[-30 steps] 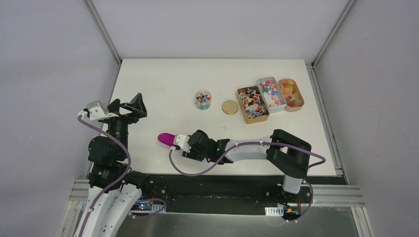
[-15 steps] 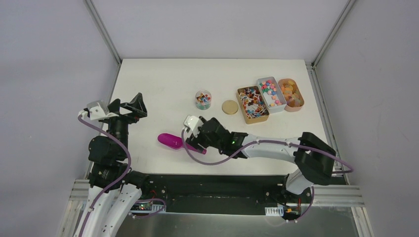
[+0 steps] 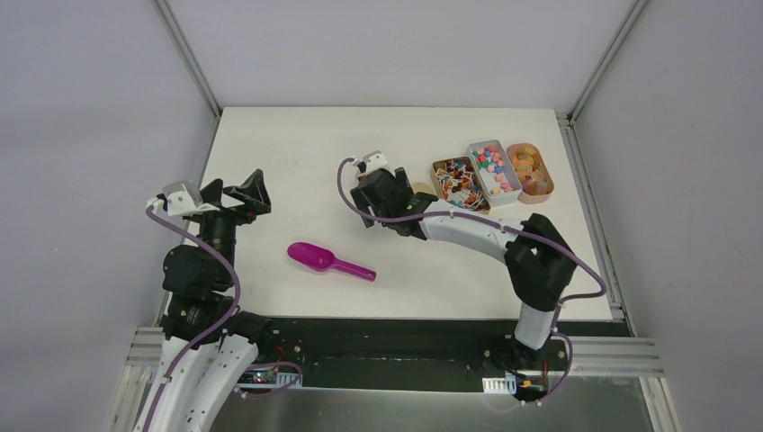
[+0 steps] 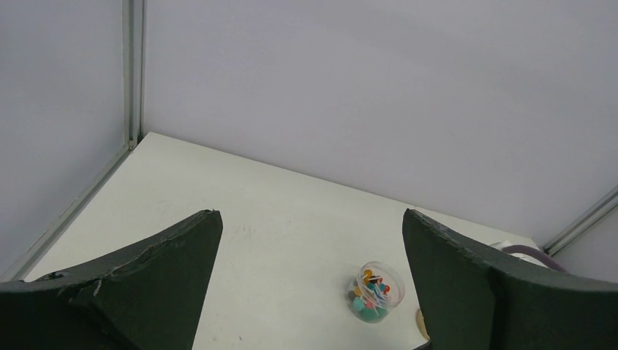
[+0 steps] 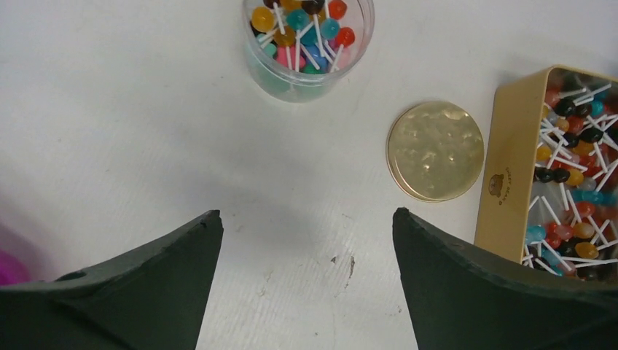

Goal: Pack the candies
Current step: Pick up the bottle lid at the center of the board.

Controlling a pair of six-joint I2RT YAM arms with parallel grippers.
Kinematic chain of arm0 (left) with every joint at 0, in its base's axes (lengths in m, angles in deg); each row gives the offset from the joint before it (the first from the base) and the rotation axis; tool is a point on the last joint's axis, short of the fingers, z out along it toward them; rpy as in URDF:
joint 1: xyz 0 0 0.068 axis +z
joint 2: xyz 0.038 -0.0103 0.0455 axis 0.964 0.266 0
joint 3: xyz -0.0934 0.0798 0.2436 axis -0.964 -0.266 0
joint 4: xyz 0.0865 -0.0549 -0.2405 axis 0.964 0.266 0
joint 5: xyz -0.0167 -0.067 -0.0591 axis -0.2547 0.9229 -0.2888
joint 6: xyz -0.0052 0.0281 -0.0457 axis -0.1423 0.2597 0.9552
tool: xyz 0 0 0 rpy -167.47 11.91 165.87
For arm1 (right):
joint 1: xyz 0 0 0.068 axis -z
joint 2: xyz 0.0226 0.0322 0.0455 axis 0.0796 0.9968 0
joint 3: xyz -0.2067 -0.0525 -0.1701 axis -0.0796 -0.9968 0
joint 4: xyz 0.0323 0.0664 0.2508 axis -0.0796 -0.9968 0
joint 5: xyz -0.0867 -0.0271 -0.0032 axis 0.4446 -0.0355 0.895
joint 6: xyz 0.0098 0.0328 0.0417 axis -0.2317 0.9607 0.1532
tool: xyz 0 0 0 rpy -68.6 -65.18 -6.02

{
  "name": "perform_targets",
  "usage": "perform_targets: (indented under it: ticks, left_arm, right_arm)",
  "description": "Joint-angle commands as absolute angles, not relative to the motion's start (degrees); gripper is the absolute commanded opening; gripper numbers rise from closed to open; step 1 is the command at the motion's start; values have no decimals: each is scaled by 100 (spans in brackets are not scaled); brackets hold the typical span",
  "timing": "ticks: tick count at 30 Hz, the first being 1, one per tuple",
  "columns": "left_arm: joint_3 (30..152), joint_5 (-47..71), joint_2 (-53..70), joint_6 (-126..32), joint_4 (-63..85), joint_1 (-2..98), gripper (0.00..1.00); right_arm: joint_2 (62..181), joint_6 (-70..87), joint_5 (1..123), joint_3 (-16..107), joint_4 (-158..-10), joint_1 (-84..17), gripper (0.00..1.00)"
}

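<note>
Right wrist: right gripper (image 5: 306, 214) gapes empty, clear round jar (image 5: 271, 73) of glossy candies (image 5: 321, 29), gold disc lid (image 5: 435, 151) ahead; left gripper (image 4: 310, 219) gapes too.

tiny pink, teal, yellow and red candies (image 3: 489, 166) lie loose in a white tin (image 3: 509, 198), far right.

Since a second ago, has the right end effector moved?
Yes. The right end effector left the scoop and went away from the bases and rightward, nearer the gold tin.
</note>
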State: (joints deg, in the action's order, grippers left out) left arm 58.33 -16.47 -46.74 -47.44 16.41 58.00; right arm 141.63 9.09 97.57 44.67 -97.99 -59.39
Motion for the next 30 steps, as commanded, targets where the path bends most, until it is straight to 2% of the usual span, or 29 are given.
perform_targets:
  ticks: [1,8,18,21,30]
  left_arm:
    - [5822,-1446,-4651,-4756,1407,5724,99]
    - [5813,-1437,-4657,-4762,1401,5683,99]
    - [5813,-1455,-4699,-4782,1407,5669,99]
    - [5813,-1455,-4707,-4776,1408,5664,99]
    - [5812,-1468,-4699,-4791,1408,5646,99]
  right_arm:
    - [14632,1734,10226,5134,-10676,-5732,90]
    - [15203,2459,10340,5693,-11038,-5294,95]
    - [15494,2952,10169,5776,-10827,-4629,95]
    - [15610,3068,10270,5783,-10761,-4531,98]
    - [15815,3164,10277,5733,-10688,-4385,99]
